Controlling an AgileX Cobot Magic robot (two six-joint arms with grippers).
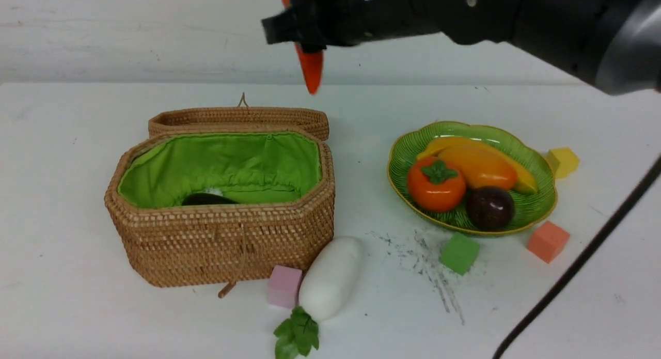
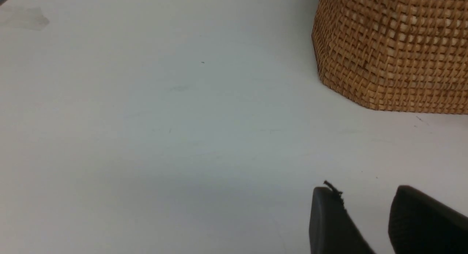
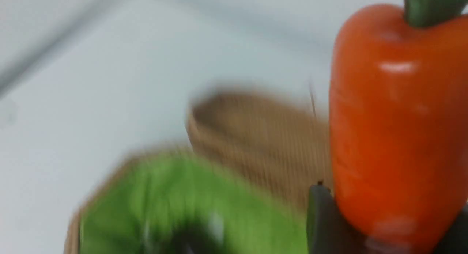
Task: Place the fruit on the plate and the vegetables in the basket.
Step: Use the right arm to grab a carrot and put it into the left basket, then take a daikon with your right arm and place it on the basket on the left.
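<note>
Front view: right hand (image 1: 310, 44) clamps the carrot (image 1: 311, 72) tip-down, high behind the basket (image 1: 222, 245); released there, it could strike the lid (image 1: 237, 119).
Left wrist view: left hand (image 2: 365, 224) empty, narrowly parted.
Right wrist view: grip sits low on the carrot (image 3: 395, 137); it may slip.

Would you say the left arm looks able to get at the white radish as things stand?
Probably yes. The radish lies bare on the table in front of the basket, nothing on it. The left hand holds nothing; only a pink cube sits close beside it.
</note>
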